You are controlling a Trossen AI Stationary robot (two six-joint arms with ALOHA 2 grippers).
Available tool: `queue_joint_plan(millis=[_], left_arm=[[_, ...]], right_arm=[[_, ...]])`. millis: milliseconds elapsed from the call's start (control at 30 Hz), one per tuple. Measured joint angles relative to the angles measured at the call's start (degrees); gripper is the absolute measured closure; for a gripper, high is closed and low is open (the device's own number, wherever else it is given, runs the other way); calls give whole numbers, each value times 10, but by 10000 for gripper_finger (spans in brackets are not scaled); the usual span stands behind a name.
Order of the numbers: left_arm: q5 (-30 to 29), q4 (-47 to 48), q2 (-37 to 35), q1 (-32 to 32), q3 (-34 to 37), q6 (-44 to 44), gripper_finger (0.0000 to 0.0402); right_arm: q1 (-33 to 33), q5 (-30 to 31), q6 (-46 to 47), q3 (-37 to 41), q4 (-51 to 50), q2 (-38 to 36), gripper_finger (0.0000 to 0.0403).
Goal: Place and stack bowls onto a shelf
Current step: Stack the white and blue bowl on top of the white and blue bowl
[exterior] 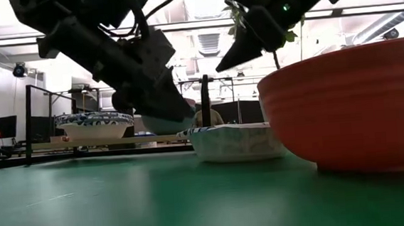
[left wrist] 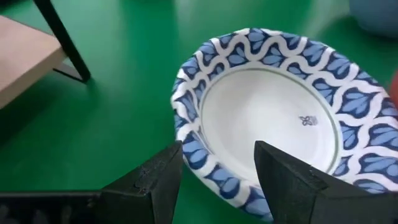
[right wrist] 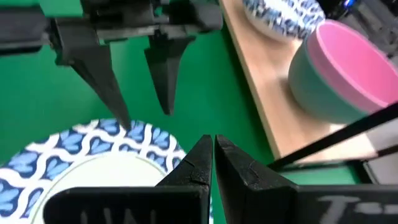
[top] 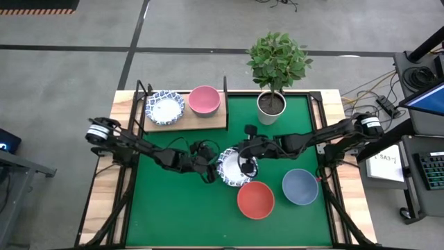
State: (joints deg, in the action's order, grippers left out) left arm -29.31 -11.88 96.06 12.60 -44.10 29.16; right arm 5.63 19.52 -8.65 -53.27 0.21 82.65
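Note:
A white bowl with a blue patterned rim sits upright on the green mat at the table's middle. My left gripper is open at the bowl's left side, one finger outside the rim and one over the inside. My right gripper is shut and hovers above the bowl's far rim, clear of it. The wooden shelf at the far left carries a second patterned bowl and a pink bowl. My left gripper straddles the left part of the patterned bowl's rim, slanting down from the table's left. One finger is outside the wall and the other is over the inside. I cannot tell whether either finger touches the rim. The bowl rests flat on the mat.
A red bowl and a grey-blue bowl stand on the mat near the front right. A plant in a white pot stands at the far edge, right of the shelf. Thin black uprights rise at the shelf's corners.

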Motion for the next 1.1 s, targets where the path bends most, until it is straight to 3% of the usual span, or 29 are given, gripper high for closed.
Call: queue_joint_plan(millis=[933, 1100], left_arm=[[5, 4, 3, 2, 0, 21, 219], [74, 3, 2, 2, 0, 39, 219]], right_arm=[[-3, 0, 2, 19, 17, 1, 394], [-3, 0, 8, 20, -63, -31, 394]])
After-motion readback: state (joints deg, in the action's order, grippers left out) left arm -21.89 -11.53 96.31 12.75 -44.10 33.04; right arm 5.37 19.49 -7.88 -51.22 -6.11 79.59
